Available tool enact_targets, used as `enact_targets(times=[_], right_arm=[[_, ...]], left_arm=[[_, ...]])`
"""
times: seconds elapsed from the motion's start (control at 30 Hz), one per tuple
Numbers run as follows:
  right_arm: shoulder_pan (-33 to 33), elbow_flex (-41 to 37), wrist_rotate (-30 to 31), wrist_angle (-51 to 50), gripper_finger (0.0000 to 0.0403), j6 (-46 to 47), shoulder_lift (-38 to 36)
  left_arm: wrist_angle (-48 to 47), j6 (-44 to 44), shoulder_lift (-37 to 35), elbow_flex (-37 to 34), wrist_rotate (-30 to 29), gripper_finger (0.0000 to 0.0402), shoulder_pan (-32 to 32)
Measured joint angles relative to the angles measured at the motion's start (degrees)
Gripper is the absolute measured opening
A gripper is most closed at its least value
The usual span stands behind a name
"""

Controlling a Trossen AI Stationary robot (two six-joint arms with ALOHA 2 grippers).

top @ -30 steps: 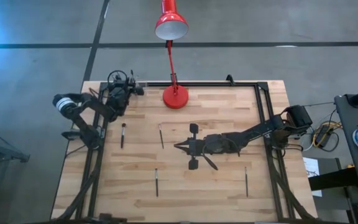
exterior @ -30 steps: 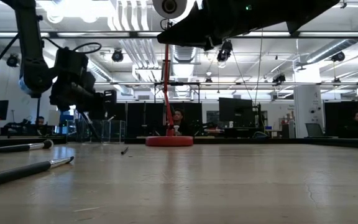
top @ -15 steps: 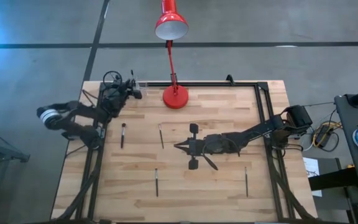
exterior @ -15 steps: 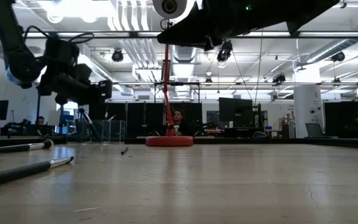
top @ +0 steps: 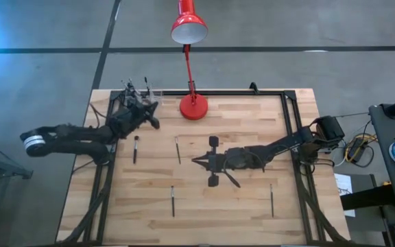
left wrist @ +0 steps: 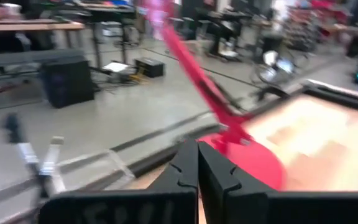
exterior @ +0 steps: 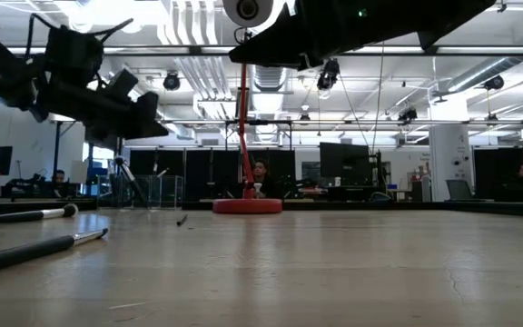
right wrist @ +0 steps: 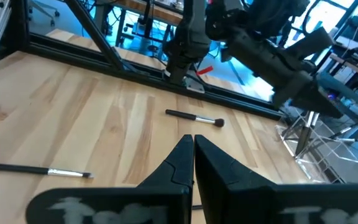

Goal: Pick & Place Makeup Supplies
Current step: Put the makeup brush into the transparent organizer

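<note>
- Nearest the front edge of the wooden tabletop, two of the makeup supplies lie flat and well apart: a thin dark stick towards the left and another thin stick towards the right.
- The right tool hangs over the middle of the tabletop at the end of its outstretched arm. Its two dark fingers are pressed together with nothing between them.
- Just beyond the right tool's tip lies a thin pencil-like stick, and left of that a short brush with a dark bristle tip. Both rest on the wood, untouched.
- In the right wrist view the same brush shows with a silvery ferrule and a small rounded head, and the pencil-like stick lies nearer.
- The left tool is raised above the far left part of the tabletop, close to the lamp's base. Its fingers are closed against each other and grip nothing.
- At the far left corner stands a clear container with several dark brushes upright in it, just beside the left arm.
- A red desk lamp stands at the far edge, its shade reaching out past the tabletop.
</note>
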Motion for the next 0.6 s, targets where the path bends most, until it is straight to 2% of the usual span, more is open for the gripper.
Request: enact_targets(times=[0.13, 0.47, 0.6], right_arm=[[-0.74, 0.00, 0.00, 0.04, 0.0009, -0.54, 0.00], [-1.49, 0.00, -0.09, 0.12, 0.0009, -0.57, 0.02], [-1.49, 0.00, -0.09, 0.17, 0.0009, -0.68, 0.01]], left_arm=[[-3.99, 0.15, -1.71, 0.51, -2.51, 0.0000, -8.37], [-9.57, -0.90, -2.26, 0.62, -16.91, 0.0000, -31.38], [-22.98, -8.15, -2.24, 3.57, -21.33, 0.0000, -38.71]])
